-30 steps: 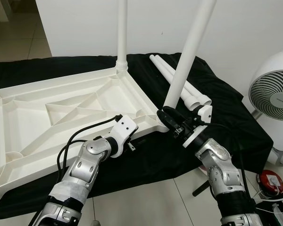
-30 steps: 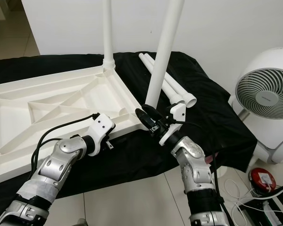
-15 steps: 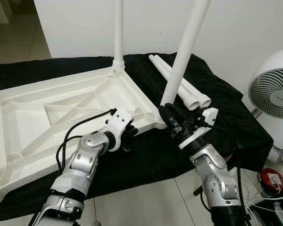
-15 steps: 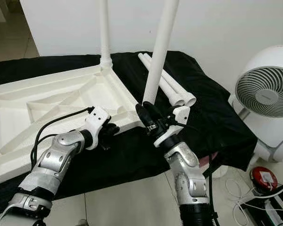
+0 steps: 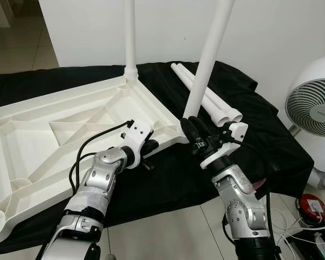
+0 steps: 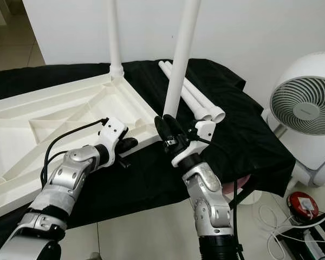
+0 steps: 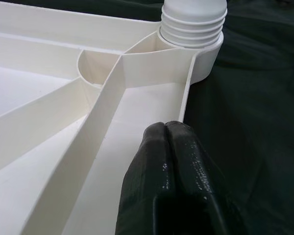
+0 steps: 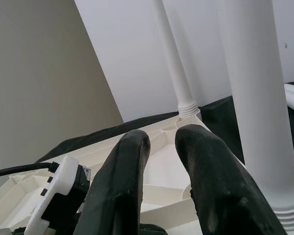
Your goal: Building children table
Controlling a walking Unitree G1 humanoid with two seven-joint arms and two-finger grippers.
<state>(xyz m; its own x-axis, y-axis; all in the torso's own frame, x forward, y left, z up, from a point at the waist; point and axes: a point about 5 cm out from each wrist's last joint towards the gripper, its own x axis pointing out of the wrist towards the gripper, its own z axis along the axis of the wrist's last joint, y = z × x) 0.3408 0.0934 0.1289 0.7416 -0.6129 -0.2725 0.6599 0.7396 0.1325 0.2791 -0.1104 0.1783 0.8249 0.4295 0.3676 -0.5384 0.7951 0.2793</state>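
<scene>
Four white table legs are visible: two stand upright in corner sockets of the inverted white tabletop, and two lie loose side by side on the black cloth. One tabletop rests upside down on that cloth, its ribbed underside facing up, with triangular stiffening ribs running across the panel. The far upright leg rises from the far corner socket; the near upright leg stands in the near right corner socket, just beside both grippers. The two loose legs lie behind the near upright leg, their open ends pointing toward the white fan, which stands on the floor to the right of the cloth. The left gripper sits at the tabletop's near edge, close to the near corner; in the left wrist view its two black fingers are pressed together with nothing between them, their tips over the rim of the tabletop and pointing at the threaded base of the near leg. The right gripper sits at the foot of the near upright leg; in the right wrist view its two fingers are slightly spread with a narrow gap, holding nothing, and the leg passes just beside them. One red round object lies on the floor below the fan.
</scene>
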